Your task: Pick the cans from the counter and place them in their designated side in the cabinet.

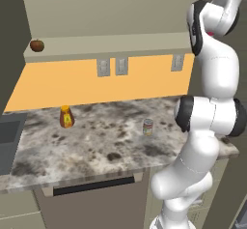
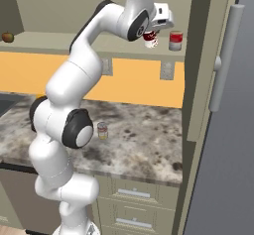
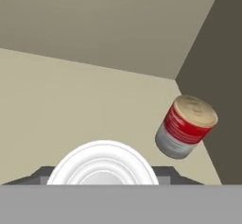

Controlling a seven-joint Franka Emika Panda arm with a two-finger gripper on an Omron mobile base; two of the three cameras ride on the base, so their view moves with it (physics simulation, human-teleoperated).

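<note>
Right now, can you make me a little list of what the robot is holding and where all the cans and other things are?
gripper: shut on the dark red and white can, up at the right end of the shelf
red and grey can: upright on the shelf, just right of the held one
silver can: standing on the counter
orange bottle: on the counter, left
apple: shelf, far left

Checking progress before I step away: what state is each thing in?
Gripper: shut on the dark red can.
Dark red can: held over the shelf's right end.
Red-and-grey can: upright on the shelf.
Silver can: upright on the counter.
Orange bottle: upright on the counter.
</note>
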